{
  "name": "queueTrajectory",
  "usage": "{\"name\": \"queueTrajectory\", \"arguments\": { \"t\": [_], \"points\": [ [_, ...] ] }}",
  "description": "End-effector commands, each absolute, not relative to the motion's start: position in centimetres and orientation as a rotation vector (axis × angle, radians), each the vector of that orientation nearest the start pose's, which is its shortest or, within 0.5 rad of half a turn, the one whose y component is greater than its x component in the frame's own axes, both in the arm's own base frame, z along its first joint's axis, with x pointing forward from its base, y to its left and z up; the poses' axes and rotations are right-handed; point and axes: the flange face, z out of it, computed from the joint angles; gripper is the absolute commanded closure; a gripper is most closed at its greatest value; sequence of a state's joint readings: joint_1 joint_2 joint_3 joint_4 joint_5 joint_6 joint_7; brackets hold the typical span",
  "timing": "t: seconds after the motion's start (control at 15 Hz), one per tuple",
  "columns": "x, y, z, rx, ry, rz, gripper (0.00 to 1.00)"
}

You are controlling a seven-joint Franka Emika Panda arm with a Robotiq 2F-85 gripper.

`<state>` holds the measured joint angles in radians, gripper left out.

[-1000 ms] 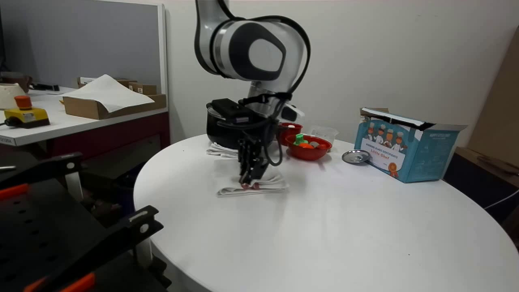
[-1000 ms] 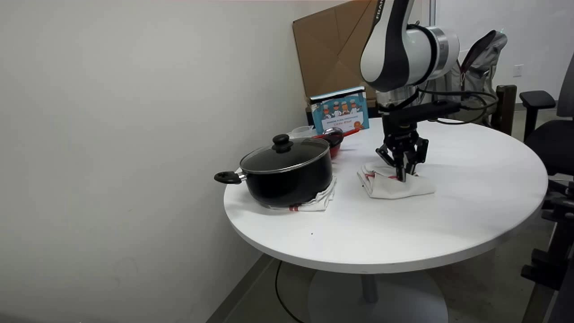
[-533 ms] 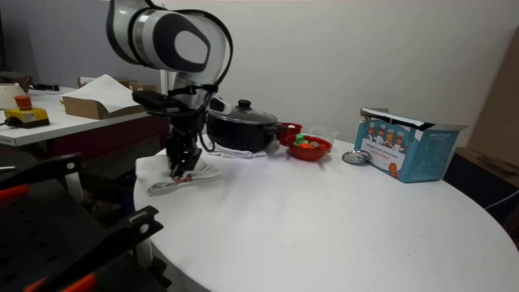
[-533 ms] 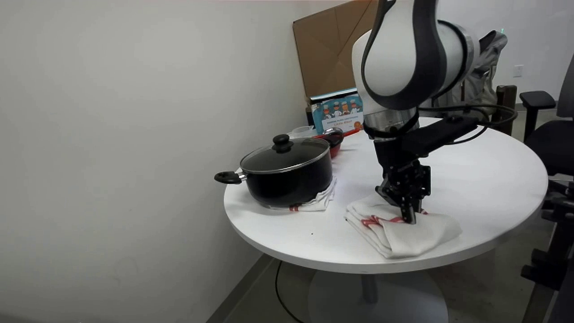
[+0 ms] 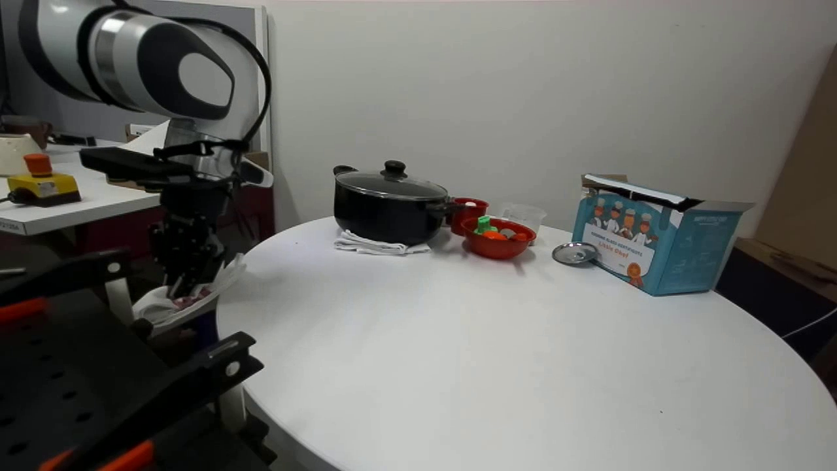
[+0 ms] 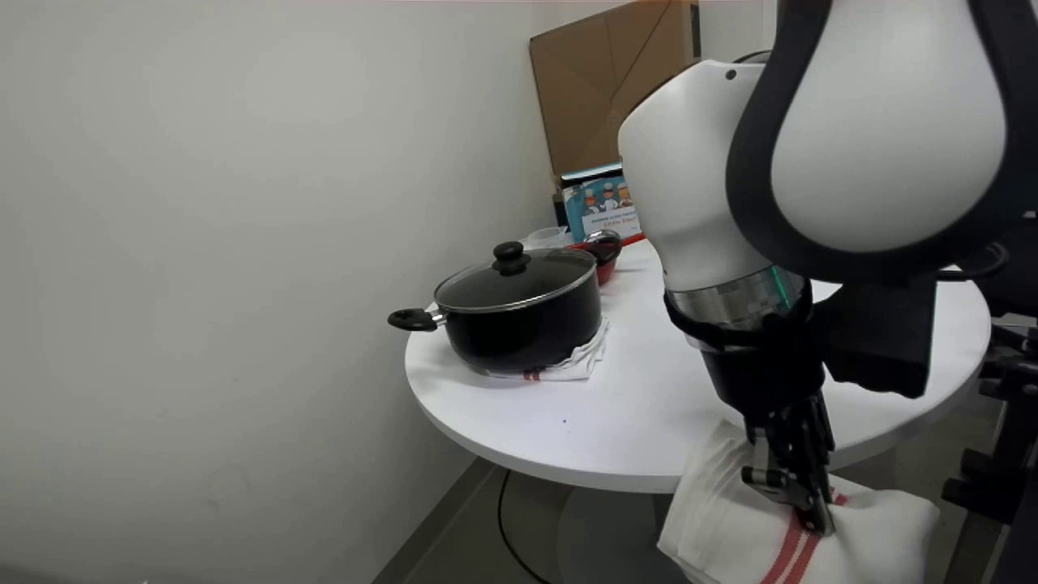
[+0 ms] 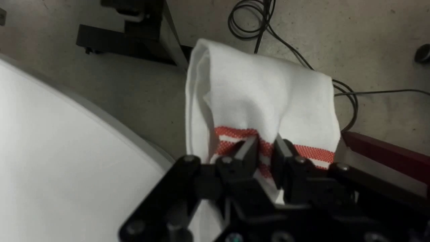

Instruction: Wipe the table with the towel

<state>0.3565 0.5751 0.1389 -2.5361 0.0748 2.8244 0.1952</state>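
One pot (image 6: pixel 523 320): leftmost in an exterior view, standing on a folded cloth (image 6: pixel 565 371); steer your strokes round both, as a snag could drag them.
Counter (image 6: pixel 649 381): wiping seems the step in hand, yet your towel (image 6: pixel 738 519) sits past the near rim. To wipe well, bring it in above the rim first, lower until the folds lie flat, and sweep lightly in overlapping passes. Include the dark speck (image 6: pixel 564 421) near the cloth; whether it lifts, you cannot tell from here.
Towel: off the counter, with floor (image 7: pixel 369 43) beneath it in the wrist view; directly below the tool (image 7: pixel 264 146), spreading out on both sides of the fingertips.
Tool: fingertips almost together, pinching a bunched fold at the two red stripes. Pressing down here would likely drive them past the counter's rim.
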Motion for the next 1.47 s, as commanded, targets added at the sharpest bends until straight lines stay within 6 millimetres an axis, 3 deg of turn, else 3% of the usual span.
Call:
{"name": "queueTrajectory", "arguments": {
  "t": [0.0, 0.2, 0.6, 0.8, 1.07, 1.27, 1.4],
  "points": [
    [35.9, 17.1, 3.8, -3.122, -0.283, 0.466, 0.93],
    [37.9, 14.7, 3.9, -3.138, -0.177, 0.439, 0.93],
    [38.6, 14.5, 5.2, -3.144, -0.151, 0.42, 0.93],
    [39.7, 14.8, 7.5, -3.148, -0.143, 0.365, 0.93],
    [42.4, 14.3, 12.7, -3.152, -0.1, 0.223, 0.93],
    [46.7, 11.6, 16.2, -3.155, -0.008, 0.059, 0.93],
    [48.8, 9.0, 16.9, -3.161, 0.068, 0.007, 0.93]
  ]
}}
